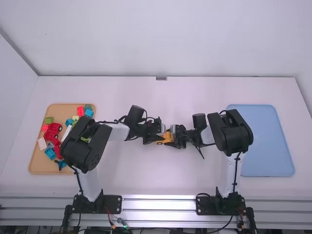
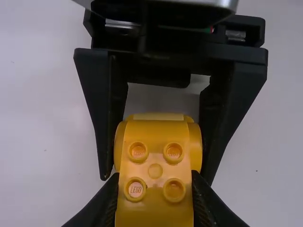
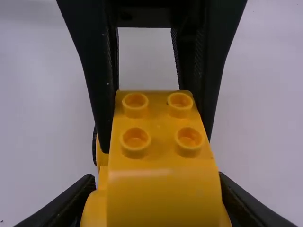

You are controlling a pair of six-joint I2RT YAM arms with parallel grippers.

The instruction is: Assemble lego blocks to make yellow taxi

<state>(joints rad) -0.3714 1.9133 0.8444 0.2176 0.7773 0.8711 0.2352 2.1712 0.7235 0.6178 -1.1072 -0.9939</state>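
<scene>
- White tabletop (image 1: 131,180) before us: tan rectangular tray (image 1: 36,168) at nine o'clock, blue rectangular tray (image 1: 268,146) at three.
- Between them, our black left gripper (image 1: 162,134) and right gripper (image 1: 172,137) both clench one studded yellow plastic block car (image 1: 167,136).

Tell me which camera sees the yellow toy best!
Right wrist view: the yellow toy is close, with four bumps, a smooth end and part of a wheel. Left wrist view: four bumps too. High view: it's tiny, partly covered.

Both grippers (image 2: 154,198) clasp the yellow taxi (image 2: 155,165).
</scene>
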